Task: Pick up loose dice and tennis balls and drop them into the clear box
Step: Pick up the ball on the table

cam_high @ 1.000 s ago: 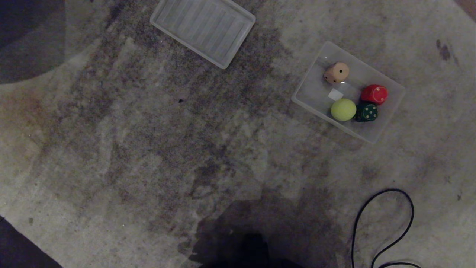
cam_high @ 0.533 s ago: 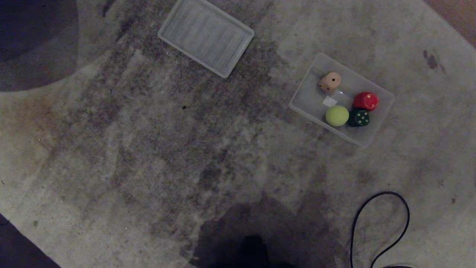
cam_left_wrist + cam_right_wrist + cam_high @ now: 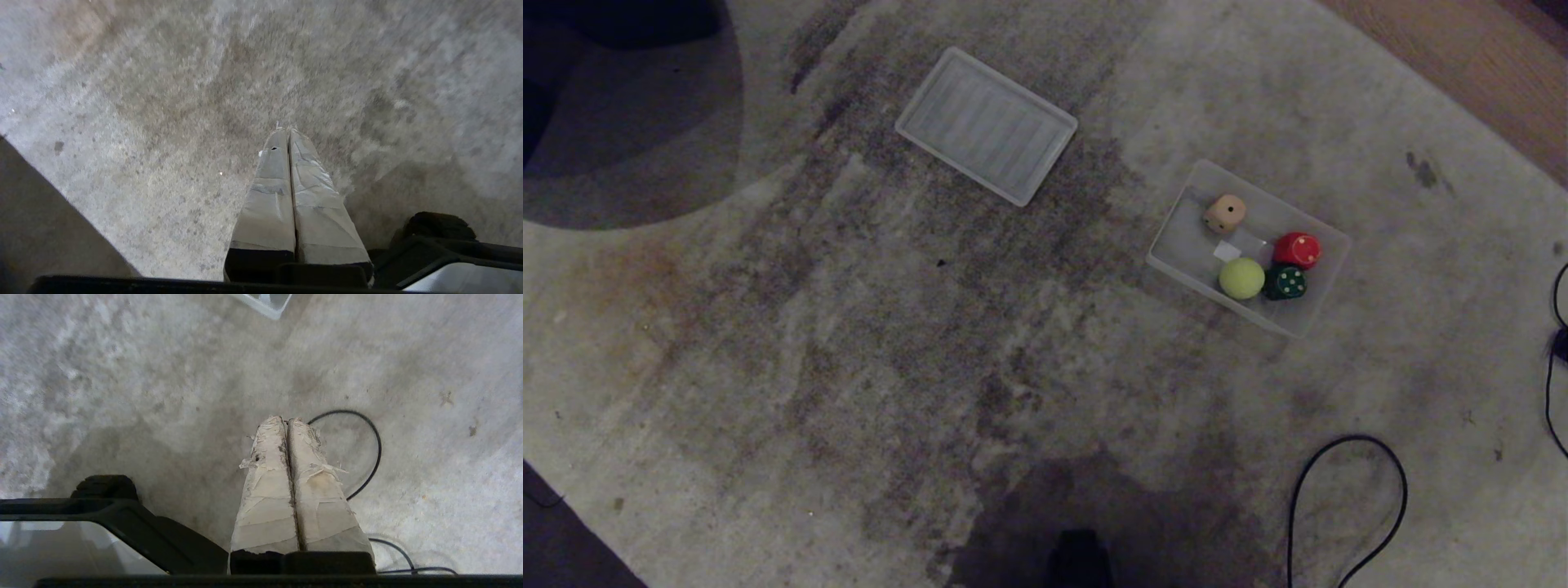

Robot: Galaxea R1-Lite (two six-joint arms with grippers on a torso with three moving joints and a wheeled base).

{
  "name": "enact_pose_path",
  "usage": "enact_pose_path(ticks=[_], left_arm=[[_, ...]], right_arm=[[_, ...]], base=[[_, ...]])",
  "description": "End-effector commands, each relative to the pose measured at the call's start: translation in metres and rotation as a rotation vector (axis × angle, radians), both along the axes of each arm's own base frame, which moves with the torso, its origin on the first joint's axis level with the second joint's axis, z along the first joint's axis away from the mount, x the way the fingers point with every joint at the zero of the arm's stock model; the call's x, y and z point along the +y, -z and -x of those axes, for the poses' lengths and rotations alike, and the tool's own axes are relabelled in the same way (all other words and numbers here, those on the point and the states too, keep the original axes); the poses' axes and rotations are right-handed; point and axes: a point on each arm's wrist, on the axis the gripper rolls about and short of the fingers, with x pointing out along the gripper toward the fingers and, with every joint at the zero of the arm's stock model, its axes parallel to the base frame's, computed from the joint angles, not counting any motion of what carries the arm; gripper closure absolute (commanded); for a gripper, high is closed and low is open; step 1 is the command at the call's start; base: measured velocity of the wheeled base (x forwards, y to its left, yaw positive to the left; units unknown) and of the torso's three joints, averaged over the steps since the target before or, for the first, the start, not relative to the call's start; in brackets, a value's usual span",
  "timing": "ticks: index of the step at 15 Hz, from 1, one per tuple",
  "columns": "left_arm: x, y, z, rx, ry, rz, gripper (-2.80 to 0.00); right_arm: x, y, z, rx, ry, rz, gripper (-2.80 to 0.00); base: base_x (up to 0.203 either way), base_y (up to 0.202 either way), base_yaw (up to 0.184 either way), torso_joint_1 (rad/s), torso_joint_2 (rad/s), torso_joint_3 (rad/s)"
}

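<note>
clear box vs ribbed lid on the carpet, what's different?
The clear box has raised walls; the ribbed lid lies flat. The box holds a tennis ball and beige, red and dark green dice; the lid carries nothing. The box sits on the robot's right, the lid further away and to the left. Both are clear rectangular plastic with rounded corners.
</note>
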Motion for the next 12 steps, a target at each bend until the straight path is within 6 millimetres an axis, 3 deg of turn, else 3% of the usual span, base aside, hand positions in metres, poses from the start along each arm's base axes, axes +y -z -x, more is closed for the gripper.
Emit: enact_pose_path(ticks=[1, 12], left_arm=[[0.0, 0.0002, -0.0002, 0.001, -0.002, 0.003, 0.0], [0.0, 0.0003, -0.0002, 0.002, -0.002, 0.002, 0.0]], right_arm=[[0.0, 0.002, -0.0008, 0.009, -0.001, 0.0, 0.0], [0.0, 0.0018, -0.0008, 0.009, 0.001, -0.002, 0.0]], base=[[0.0, 0.0, 0.0, -0.007, 0.0, 0.202], [0.0, 0.0, 0.0, 0.003, 0.0, 0.207]])
